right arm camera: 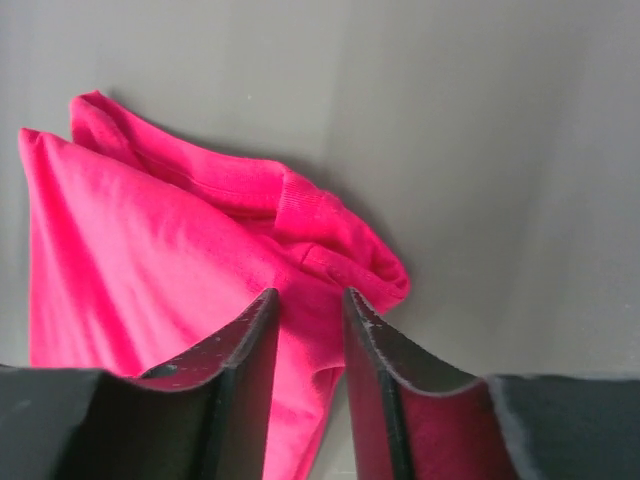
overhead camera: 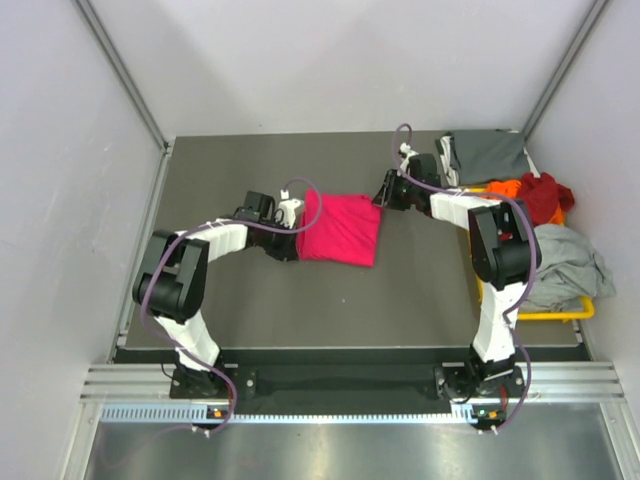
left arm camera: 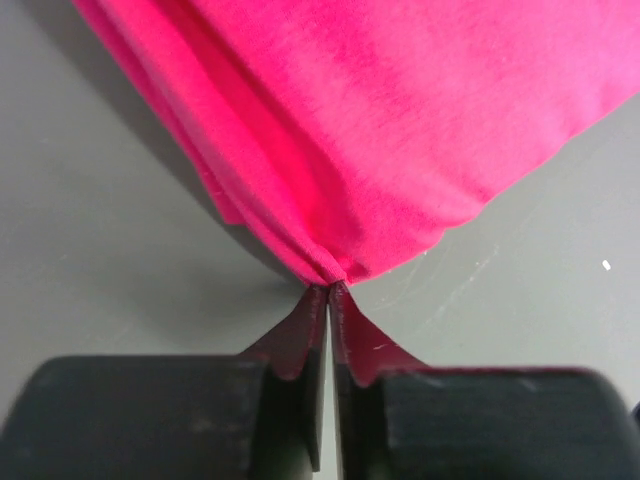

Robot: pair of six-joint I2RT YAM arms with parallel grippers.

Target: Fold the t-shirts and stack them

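Note:
A bright magenta-pink t-shirt [overhead camera: 340,228] lies folded on the dark table [overhead camera: 250,300], near the middle. My left gripper [overhead camera: 297,215] is at its left edge. In the left wrist view the shirt [left arm camera: 400,120] puckers into a corner right at the tips of my left gripper [left arm camera: 328,288], which is shut on that corner. My right gripper [overhead camera: 383,195] is at the shirt's far right corner. In the right wrist view it [right arm camera: 310,292] stands open, low over the shirt [right arm camera: 150,230], with pink cloth showing in the gap between its fingers.
A dark grey t-shirt [overhead camera: 487,155] lies at the back right corner. Beside it a yellow bin [overhead camera: 540,314] holds orange [overhead camera: 505,188], dark red [overhead camera: 545,195] and light grey [overhead camera: 565,265] shirts. Grey walls enclose the table on three sides.

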